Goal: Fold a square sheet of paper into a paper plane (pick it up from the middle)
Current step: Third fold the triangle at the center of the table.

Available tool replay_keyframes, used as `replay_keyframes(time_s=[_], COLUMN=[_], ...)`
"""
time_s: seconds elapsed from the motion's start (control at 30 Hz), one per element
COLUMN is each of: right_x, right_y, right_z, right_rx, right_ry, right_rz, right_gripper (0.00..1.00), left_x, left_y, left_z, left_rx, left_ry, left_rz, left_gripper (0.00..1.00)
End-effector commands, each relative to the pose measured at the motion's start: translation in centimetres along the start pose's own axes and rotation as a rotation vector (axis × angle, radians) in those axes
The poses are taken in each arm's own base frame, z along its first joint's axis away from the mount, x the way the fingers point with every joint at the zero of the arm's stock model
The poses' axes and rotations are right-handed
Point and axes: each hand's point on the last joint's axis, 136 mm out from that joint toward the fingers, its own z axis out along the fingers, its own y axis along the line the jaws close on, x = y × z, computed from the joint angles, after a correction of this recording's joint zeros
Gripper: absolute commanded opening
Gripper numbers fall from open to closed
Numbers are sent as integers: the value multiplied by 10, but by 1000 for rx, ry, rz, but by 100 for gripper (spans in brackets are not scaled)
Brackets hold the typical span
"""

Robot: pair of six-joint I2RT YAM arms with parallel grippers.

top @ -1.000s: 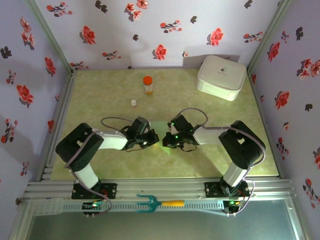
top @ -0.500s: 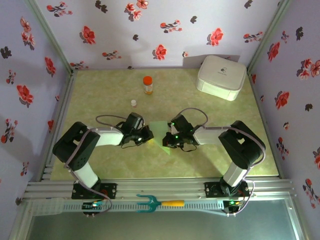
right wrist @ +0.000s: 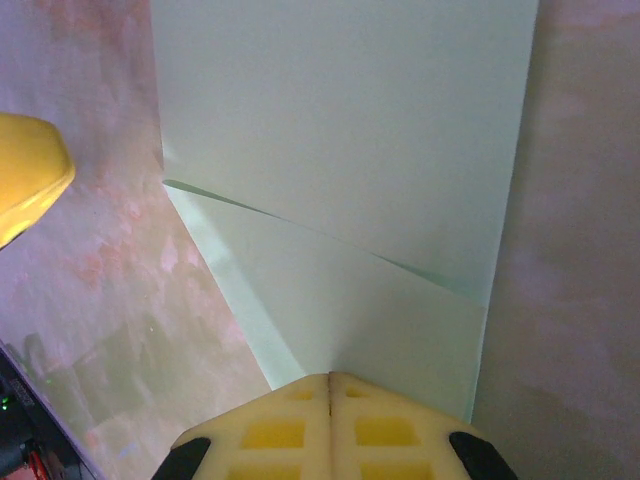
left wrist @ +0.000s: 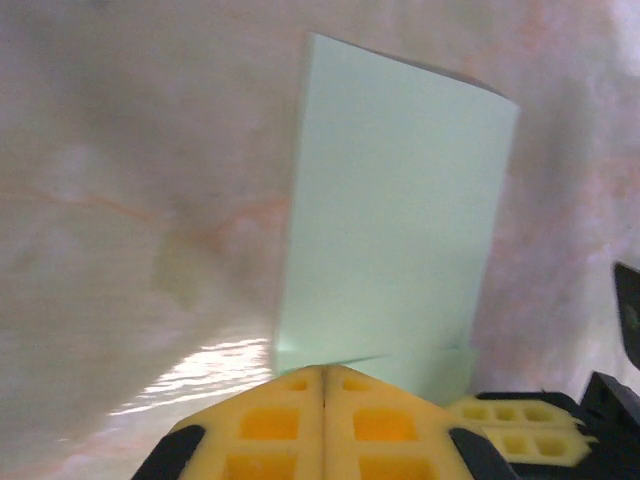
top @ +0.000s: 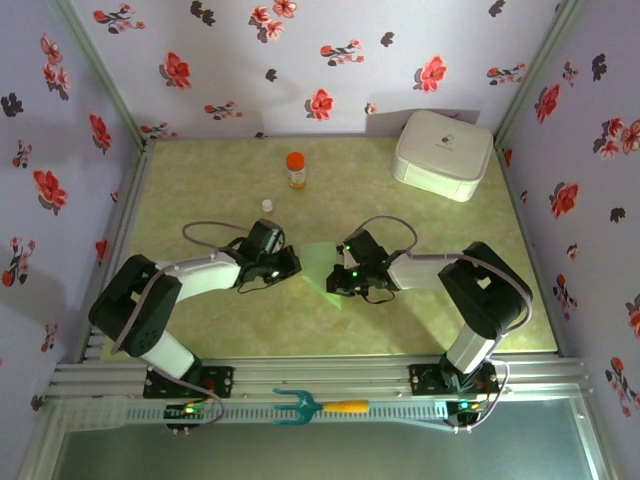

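The square sheet of paper (top: 320, 268) lies on the table between my two grippers, pale green and partly folded into a smaller shape with a point towards the near side. In the right wrist view the paper (right wrist: 350, 140) shows a slanted flap edge across it. My left gripper (top: 291, 264) is shut, and its tip (left wrist: 324, 369) hovers above the left edge of the paper (left wrist: 395, 210). My right gripper (top: 338, 279) is shut too, its tip (right wrist: 329, 377) down on the sheet's lower layer. Nothing sits between either pair of jaws.
A white rounded box (top: 443, 152) stands at the back right. An orange-capped bottle (top: 295, 169) and a small white vial (top: 267, 206) stand behind the left arm. A teal fork-shaped tool with a yellow handle (top: 300, 405) lies on the front rail. Flowered walls enclose the table.
My left gripper has slid left and slightly back off the paper, its elbow swinging left, so more of the sheet shows. The right arm has stayed put.
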Motion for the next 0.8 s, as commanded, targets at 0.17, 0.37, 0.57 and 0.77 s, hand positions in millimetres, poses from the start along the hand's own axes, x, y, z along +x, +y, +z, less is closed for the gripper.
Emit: replay_keyframes(time_s=[0.17,0.37,0.57,0.77], right_x=[21,18,0,1], right_y=[-40,-33,19,47], right_z=[0,-2,-19,-10], right_rx=[132,106,-63,-172], right_ry=[55,46,16,65], right_rz=[48,37,-37,-59], right_gripper=[0,0,4,5], left_x=[15,25,32,31], left_y=[-18,7,22,23], left_z=[25,40,42,41], left_rx=[62,-18,-63,-62], left_ry=[69,108,121,115], left_rz=[51,18,8,9], left_gripper=[0,0,0,0])
